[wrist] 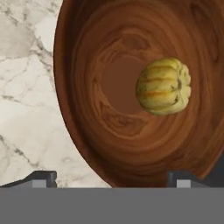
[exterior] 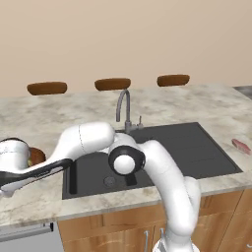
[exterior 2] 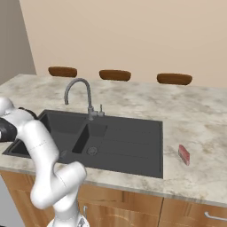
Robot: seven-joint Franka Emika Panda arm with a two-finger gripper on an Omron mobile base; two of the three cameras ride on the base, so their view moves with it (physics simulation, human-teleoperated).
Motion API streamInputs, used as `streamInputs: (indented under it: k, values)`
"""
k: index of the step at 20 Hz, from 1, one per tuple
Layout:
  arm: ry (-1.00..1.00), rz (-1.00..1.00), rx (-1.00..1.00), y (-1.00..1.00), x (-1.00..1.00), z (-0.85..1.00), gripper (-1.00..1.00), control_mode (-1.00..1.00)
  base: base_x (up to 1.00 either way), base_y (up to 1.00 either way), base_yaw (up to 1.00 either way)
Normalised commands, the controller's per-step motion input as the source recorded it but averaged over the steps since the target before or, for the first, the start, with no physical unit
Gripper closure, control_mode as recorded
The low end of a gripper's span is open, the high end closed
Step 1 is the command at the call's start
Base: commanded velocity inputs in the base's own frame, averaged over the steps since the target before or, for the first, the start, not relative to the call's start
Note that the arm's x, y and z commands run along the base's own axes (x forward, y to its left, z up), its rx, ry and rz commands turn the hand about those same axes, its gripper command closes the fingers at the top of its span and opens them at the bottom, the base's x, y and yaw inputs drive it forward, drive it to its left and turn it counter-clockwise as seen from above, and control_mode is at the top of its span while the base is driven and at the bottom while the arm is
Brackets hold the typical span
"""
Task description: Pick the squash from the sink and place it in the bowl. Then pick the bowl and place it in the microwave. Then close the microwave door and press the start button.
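One big dark sink (exterior 2: 111, 142) sits in our counter (exterior 2: 195, 115), and the brown bowl (wrist: 109, 144) rests on the counter left of it. We see the little yellow squash (wrist: 163, 86) lying inside the bowl. Our gripper (wrist: 111, 177) hangs right above with its fingers apart, holding nothing.

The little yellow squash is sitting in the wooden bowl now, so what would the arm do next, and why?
Probably lower the gripper onto the bowl's near rim and close. The squash already lies inside the bowl, and the open fingertips straddle that rim, so gripping the bowl for the microwave seems next.
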Motion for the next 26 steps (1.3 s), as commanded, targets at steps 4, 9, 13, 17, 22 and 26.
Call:
streamInputs:
  k: [4,9,13,17,22,26]
  values:
    - [0.00,0.24,-0.03,-0.21,0.04,-0.38,-1.00,-1.00,0.00,0.00,0.00]
    - [0.00,0.20,-0.03,-0.09,0.40,-0.25,-1.00,-1.00,0.00,0.00,0.00]
    - [-0.03,0.17,-0.04,0.00,0.06,-0.22,-1.00,-1.00,0.00,0.00,0.00]
    - [-0.04,0.13,-0.01,0.00,0.00,-0.10,1.00,-1.00,0.00,0.00,0.00]
    - [-0.01,0.05,0.00,-0.08,0.00,0.08,1.00,-1.00,0.00,0.00,0.00]
    - [-0.02,0.00,0.01,-0.56,-0.15,0.79,1.00,-1.00,0.00,0.00,0.00]
